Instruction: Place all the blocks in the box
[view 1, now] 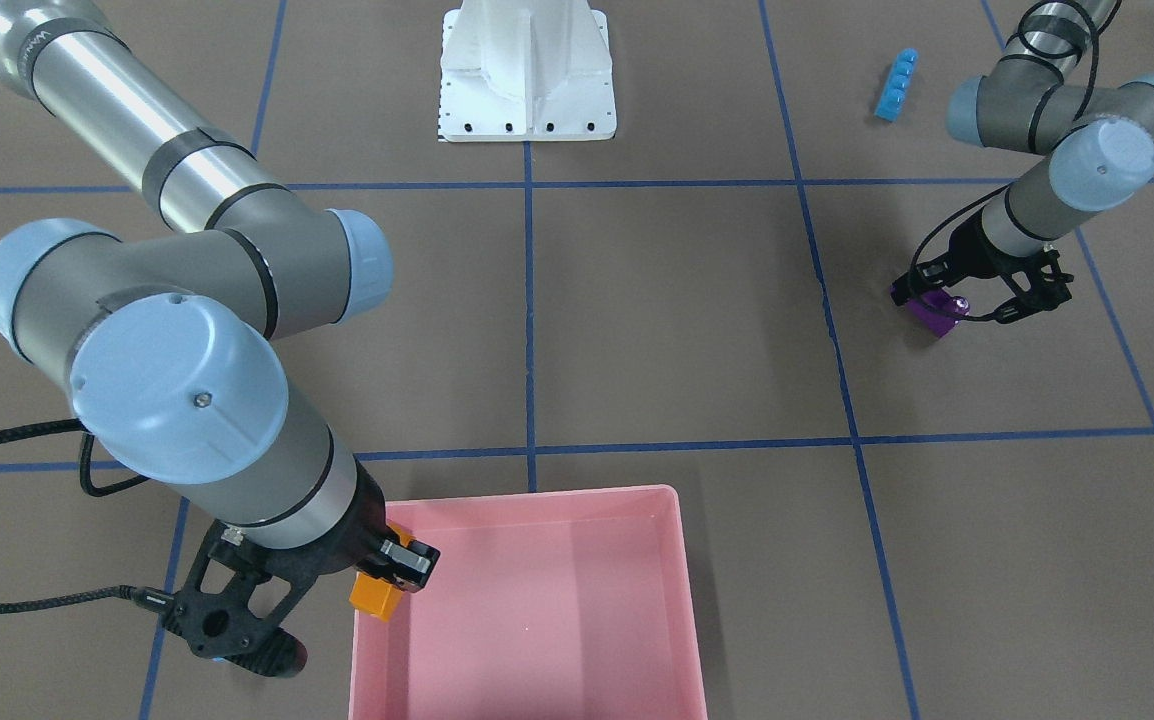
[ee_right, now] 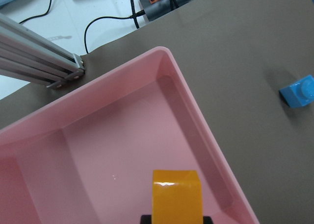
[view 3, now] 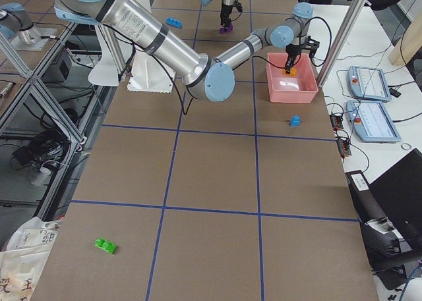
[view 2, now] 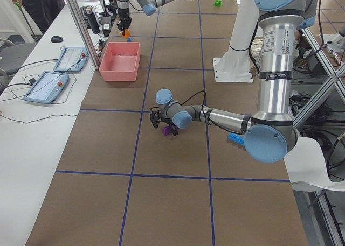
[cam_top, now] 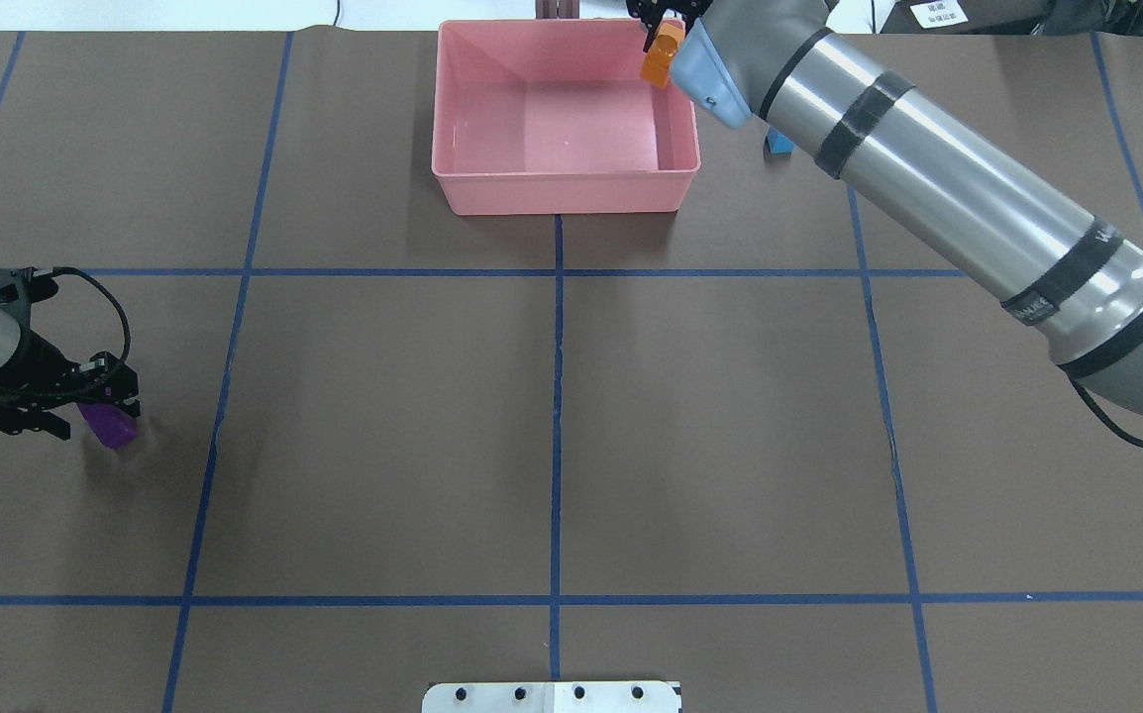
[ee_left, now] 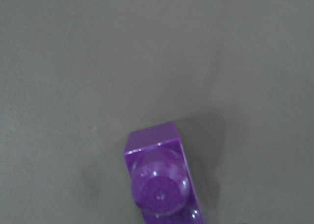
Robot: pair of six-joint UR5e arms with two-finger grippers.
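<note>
My right gripper (cam_top: 666, 42) is shut on the orange sloped block (cam_top: 662, 59) and holds it above the far right corner of the pale pink box (cam_top: 562, 193). In the right wrist view the orange block (ee_right: 176, 192) hangs over the box's bare floor, inside the rim (ee_right: 196, 101). My left gripper (cam_top: 104, 408) is closing on the purple wedge (cam_top: 112, 426), close to the table at the left edge; the wedge also shows in the left wrist view (ee_left: 159, 182). The small blue cube (cam_top: 779, 147) lies right of the box. The long blue bar (view 1: 895, 85) and the green block (view 3: 105, 246) lie on the table.
The white robot base (view 1: 527, 75) stands at the table's near-middle edge. Tablets (view 3: 369, 83) and cables lie on the white bench beyond the box. A metal post (ee_right: 39, 69) stands just past the box's far corner.
</note>
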